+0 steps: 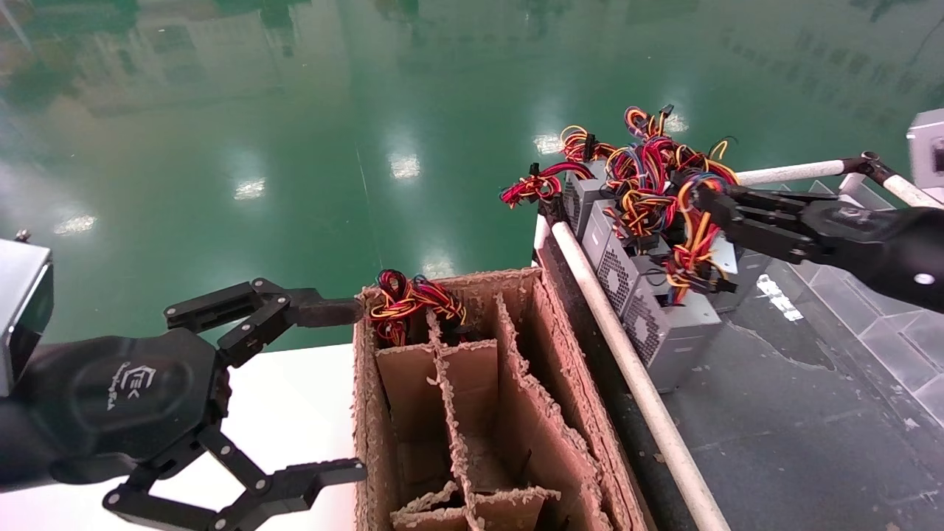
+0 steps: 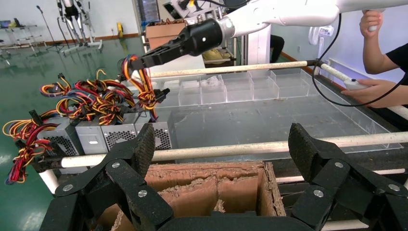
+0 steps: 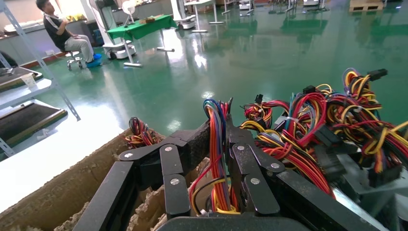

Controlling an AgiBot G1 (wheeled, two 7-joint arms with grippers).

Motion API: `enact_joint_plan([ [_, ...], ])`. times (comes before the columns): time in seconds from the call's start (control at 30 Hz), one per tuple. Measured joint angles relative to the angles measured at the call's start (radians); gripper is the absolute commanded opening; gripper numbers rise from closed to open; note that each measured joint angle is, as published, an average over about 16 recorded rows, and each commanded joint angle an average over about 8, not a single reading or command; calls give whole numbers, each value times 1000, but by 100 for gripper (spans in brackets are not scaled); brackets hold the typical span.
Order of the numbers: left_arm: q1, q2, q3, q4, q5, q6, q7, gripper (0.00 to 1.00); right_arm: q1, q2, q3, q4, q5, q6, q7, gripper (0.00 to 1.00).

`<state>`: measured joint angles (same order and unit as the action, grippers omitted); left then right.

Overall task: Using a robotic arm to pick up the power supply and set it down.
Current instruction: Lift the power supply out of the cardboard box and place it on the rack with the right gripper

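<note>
Right end effector (image 1: pixel 708 203) pinches the wires (image 3: pixel 219 159) above the power supply (image 1: pixel 660 321); left end effector (image 1: pixel 358 391) gapes, parked beside the box (image 1: pixel 516 354).

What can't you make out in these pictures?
- Which power supply the wires pinched by the right gripper belong to: the tangle hides it in every view.
- Box far cell: head view shows only wires; cardboard hides any unit below.
- Left gripper: head view cuts off its arm.
</note>
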<state>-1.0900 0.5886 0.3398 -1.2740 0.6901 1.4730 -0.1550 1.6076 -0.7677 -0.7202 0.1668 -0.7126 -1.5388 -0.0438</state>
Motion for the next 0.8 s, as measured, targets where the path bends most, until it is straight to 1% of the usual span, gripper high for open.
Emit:
enact_joint_plan([
  [0.07,0,0,0,0,0,0,0,100,6,-14,-5,-16,-8,0,-7,0],
  [0.1,0,0,0,0,0,0,0,100,9,-20,-8,-24,-12,-1,-11,2],
  [0.13,0,0,0,0,0,0,0,100,11,-25,-10,-31,-15,-2,-14,10],
  [0.33,0,0,0,0,0,0,0,100,25,-46,-20,-63,-28,-12,-25,85],
  [0.37,0,0,0,0,0,0,0,100,27,-47,-21,-67,-29,-14,-26,96],
  [0.4,0,0,0,0,0,0,0,100,29,-49,-22,-69,-31,-17,-28,100],
  [0.8,0,0,0,0,0,0,0,100,52,-53,-32,-82,-40,-28,-31,100],
])
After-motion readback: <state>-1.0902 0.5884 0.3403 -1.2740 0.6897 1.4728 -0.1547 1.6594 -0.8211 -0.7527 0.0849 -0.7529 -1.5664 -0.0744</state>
